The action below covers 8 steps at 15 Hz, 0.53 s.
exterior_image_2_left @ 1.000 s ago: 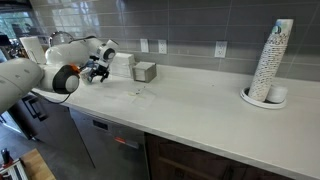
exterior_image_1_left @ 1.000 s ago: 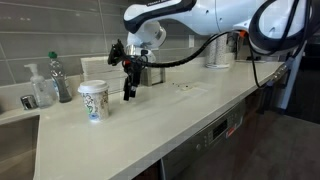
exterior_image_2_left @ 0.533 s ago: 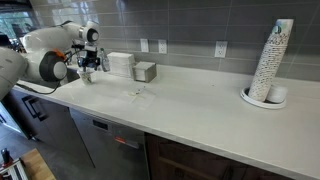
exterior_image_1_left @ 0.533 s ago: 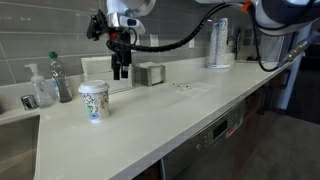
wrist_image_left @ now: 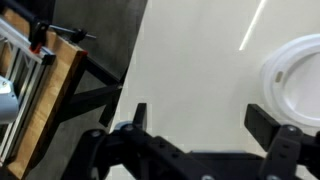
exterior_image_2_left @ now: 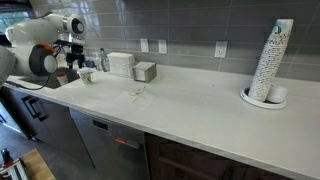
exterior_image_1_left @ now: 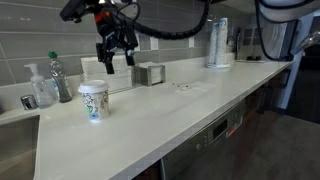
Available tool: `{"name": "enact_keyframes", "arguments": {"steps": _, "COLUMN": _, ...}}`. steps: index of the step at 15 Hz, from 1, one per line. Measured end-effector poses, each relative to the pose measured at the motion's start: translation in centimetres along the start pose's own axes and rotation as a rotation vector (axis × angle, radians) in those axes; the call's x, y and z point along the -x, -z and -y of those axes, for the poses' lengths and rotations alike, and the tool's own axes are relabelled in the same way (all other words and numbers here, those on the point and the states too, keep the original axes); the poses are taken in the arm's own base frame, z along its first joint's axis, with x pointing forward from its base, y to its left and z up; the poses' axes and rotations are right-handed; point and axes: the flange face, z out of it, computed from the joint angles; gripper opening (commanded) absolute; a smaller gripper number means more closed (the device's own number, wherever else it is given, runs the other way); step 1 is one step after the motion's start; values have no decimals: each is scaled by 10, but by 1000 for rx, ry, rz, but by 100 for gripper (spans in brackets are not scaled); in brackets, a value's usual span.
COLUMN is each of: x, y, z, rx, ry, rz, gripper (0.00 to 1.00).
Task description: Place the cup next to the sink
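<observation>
A white paper cup [exterior_image_1_left: 93, 101] with a printed pattern stands upright on the pale counter [exterior_image_1_left: 170, 110], a little right of the sink [exterior_image_1_left: 15, 140]. It also shows small in an exterior view [exterior_image_2_left: 86, 75], and its rim shows at the right edge of the wrist view [wrist_image_left: 295, 80]. My gripper [exterior_image_1_left: 114, 59] hangs open and empty above and behind the cup, clear of it. In the wrist view the gripper [wrist_image_left: 198, 118] is spread wide with only bare counter between its fingers.
Soap bottles [exterior_image_1_left: 43, 83] stand by the sink at the wall. A white box [exterior_image_2_left: 121, 64] and a grey metal box [exterior_image_1_left: 151, 74] sit against the tiled wall. A tall stack of cups [exterior_image_2_left: 272, 62] stands far along the counter.
The arm has risen and swung toward the sink side. The cup stays where it stood on the counter. The gripper stays open.
</observation>
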Motion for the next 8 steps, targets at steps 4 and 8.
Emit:
{"name": "enact_keyframes", "arguments": {"steps": 4, "x": 4, "y": 19, "z": -40, "rx": 139, "ry": 148, "rz": -48, "gripper": 100}}
{"name": "enact_keyframes", "arguments": {"steps": 8, "x": 27, "y": 30, "z": -78, "rx": 268, "ry": 268, "rz": -128, "gripper": 100}}
